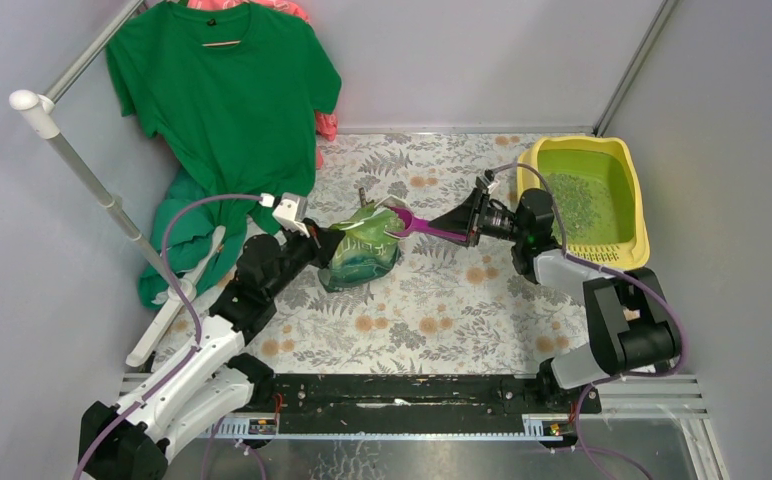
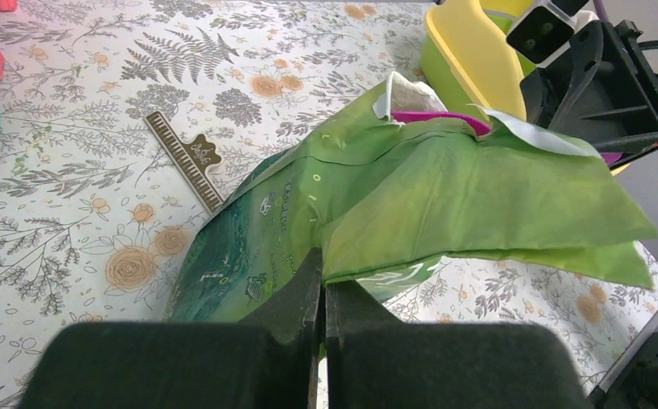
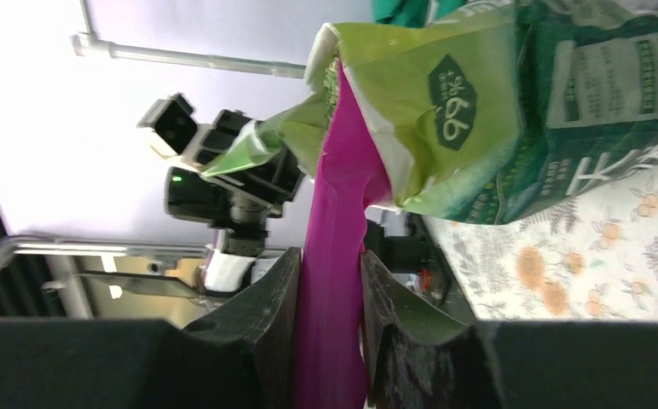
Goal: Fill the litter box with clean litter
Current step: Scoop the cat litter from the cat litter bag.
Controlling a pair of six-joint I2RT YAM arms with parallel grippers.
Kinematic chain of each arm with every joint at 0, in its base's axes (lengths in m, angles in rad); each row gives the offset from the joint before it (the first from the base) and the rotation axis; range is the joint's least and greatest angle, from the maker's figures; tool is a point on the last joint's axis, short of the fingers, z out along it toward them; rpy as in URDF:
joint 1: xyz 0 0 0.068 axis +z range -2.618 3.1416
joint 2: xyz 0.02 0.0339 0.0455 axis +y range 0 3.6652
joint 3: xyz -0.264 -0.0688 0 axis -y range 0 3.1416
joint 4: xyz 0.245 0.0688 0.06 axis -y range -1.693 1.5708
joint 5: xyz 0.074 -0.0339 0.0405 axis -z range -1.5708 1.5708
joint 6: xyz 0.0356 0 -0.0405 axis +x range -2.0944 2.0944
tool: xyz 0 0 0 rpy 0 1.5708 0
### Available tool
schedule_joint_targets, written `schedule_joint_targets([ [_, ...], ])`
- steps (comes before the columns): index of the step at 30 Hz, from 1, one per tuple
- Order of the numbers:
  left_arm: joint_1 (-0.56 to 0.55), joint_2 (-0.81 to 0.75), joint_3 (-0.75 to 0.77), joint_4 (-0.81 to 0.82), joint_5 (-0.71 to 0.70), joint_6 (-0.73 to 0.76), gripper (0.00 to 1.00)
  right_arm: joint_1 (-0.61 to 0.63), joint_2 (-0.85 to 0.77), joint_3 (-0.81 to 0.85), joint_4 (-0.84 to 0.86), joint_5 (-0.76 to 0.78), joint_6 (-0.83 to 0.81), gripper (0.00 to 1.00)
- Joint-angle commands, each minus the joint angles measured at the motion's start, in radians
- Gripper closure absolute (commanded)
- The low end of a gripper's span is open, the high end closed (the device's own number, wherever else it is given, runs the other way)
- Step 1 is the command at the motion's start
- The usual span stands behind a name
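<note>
Arm stretched out level, the right tool (image 3: 330, 273) clamps the purple scoop (image 3: 336, 196), which reaches ahead into the bag (image 2: 411, 187) pinched by the left tool (image 2: 323, 268).

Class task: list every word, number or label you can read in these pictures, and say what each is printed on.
"99%", perhaps with a plus: on the dark green badge of the green bag, seen rotated.
Too blurred to read: the large white characters and the small-print panel on the bag.
On the ruler-like strip: tick marks only, no legible digits.
</note>
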Motion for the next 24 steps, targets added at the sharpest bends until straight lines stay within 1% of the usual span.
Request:
schedule_joint_targets([
  [1, 0.009, -0.019, 0.032, 0.211, -0.027, -0.021, 0.98, -0.011, 0.087, -0.024, 0.555, -0.027, 0.320, 1.00],
  [3, 0.009, -0.011, 0.039, 0.208, -0.026, -0.020, 0.98, -0.012, 0.147, -0.034, 0.721, -0.034, 0.422, 1.00],
  [5, 0.009, -0.012, 0.039, 0.214, -0.026, -0.021, 0.98, -0.014, 0.181, -0.052, 0.817, -0.032, 0.474, 1.00],
  [9, 0.009, -0.010, 0.045, 0.214, -0.024, -0.020, 0.98, -0.017, 0.192, -0.091, 0.841, -0.039, 0.470, 1.00],
  [11, 0.009, -0.009, 0.045, 0.214, -0.021, -0.019, 0.98, -0.016, 0.192, -0.101, 0.827, -0.026, 0.460, 1.00],
  [13, 0.009, -0.004, 0.045, 0.219, -0.021, -0.021, 0.98, -0.011, 0.193, -0.092, 0.774, -0.004, 0.433, 1.00],
  [16, 0.009, 0.006, 0.047, 0.224, -0.018, -0.022, 0.98, -0.008, 0.181, -0.083, 0.645, 0.020, 0.367, 1.00],
  [19, 0.009, 0.007, 0.053, 0.218, -0.021, -0.018, 0.98, -0.018, 0.129, -0.100, 0.571, 0.021, 0.325, 1.00],
  [20, 0.010, 0.005, 0.053, 0.215, -0.023, -0.016, 0.98, -0.023, 0.101, -0.105, 0.520, 0.023, 0.303, 1.00],
  [22, 0.010, 0.003, 0.053, 0.215, -0.027, -0.015, 0.98, -0.044, 0.021, -0.113, 0.357, 0.034, 0.220, 1.00],
  [24, 0.009, 0.003, 0.056, 0.214, -0.026, -0.015, 0.98, -0.064, -0.061, -0.106, 0.156, 0.069, 0.086, 1.00],
])
